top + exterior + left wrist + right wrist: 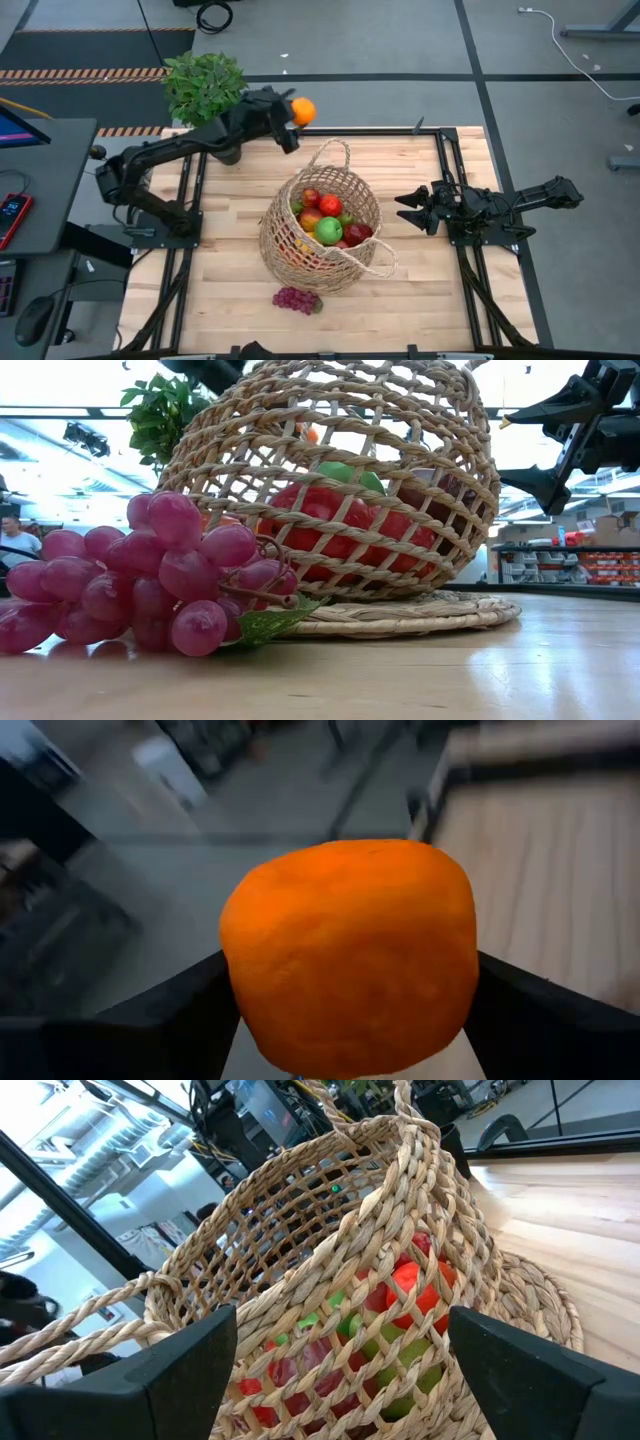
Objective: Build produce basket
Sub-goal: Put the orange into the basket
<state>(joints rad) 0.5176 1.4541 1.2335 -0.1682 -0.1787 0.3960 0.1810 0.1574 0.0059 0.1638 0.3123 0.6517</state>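
The tan wicker basket (290,250) stands tilted at mid-table, holding red and green produce (328,222); the low view shows its open weave (340,480). My left gripper (299,113) is raised over the table's far edge, beyond the basket, shut on an orange (303,110) bell pepper. A bunch of purple grapes (296,299) lies on the table by the basket's near side, and fills the low view's left (150,575). My right gripper (400,208) hangs open to the right of the basket, pointing at it (330,1260), with nothing between its fingers. My left gripper pinches the bell pepper between its two fingers, one on each of its opposite sides (240,1005). The fingers (185,1015) come at it nearly level from the table's left. The bell pepper is lifted clear of the table and the basket.
A leafy potted plant (203,85) stands at the far left corner, just behind my left arm. A looped basket handle (336,152) sticks out toward the far edge, another (382,262) toward the near right. Bare wood (450,290) lies at the near right.
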